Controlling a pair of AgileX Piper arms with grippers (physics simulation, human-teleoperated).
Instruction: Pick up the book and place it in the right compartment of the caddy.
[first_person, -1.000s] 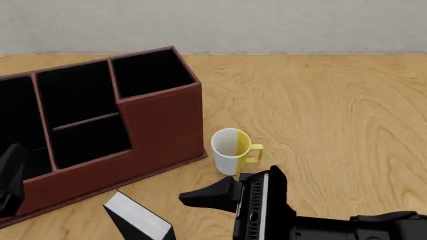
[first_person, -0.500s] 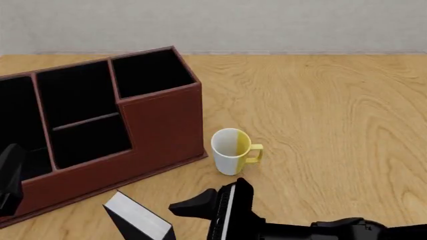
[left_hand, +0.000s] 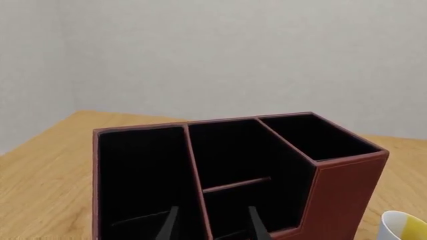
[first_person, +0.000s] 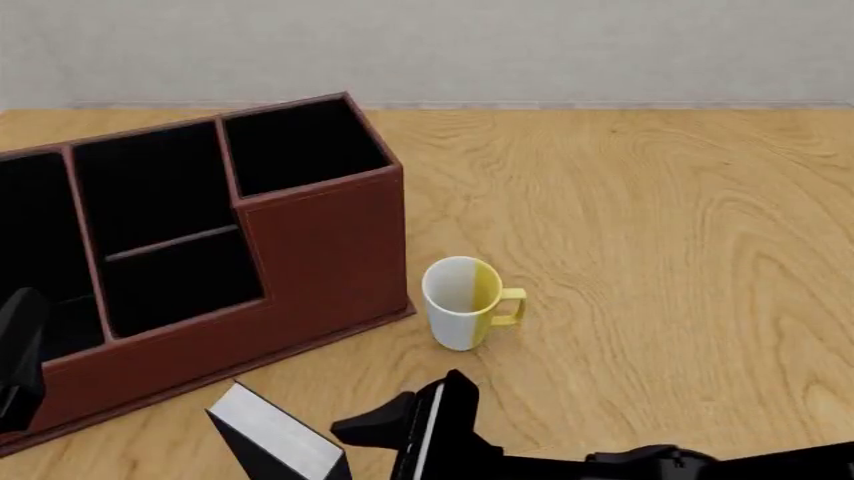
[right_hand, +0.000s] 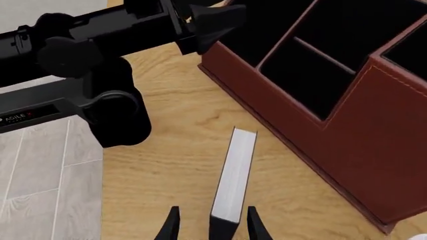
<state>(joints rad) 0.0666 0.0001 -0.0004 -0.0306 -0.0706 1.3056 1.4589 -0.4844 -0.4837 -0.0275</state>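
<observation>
The right pincer (right_hand: 210, 227) is spread, its two black fingers on either side of the near end of the thin black hardcover book (right_hand: 234, 176), which stands on edge on the desk (first_person: 641, 220) with its white page edges up; I cannot tell whether the fingers touch it. In the front view the right arm lies low along the near edge, its pincer (first_person: 400, 430) pointing left toward the book (first_person: 278, 435). The book sits just in front of the large reddish-brown stitched caddy (first_person: 320, 250), apart from it. The tall square right compartment (first_person: 300, 145) is black inside. A white-and-yellow mug (first_person: 467, 303) stands beside the caddy's right wall. The left pincer (left_hand: 212, 227) is spread, aimed at the caddy's stepped front
</observation>
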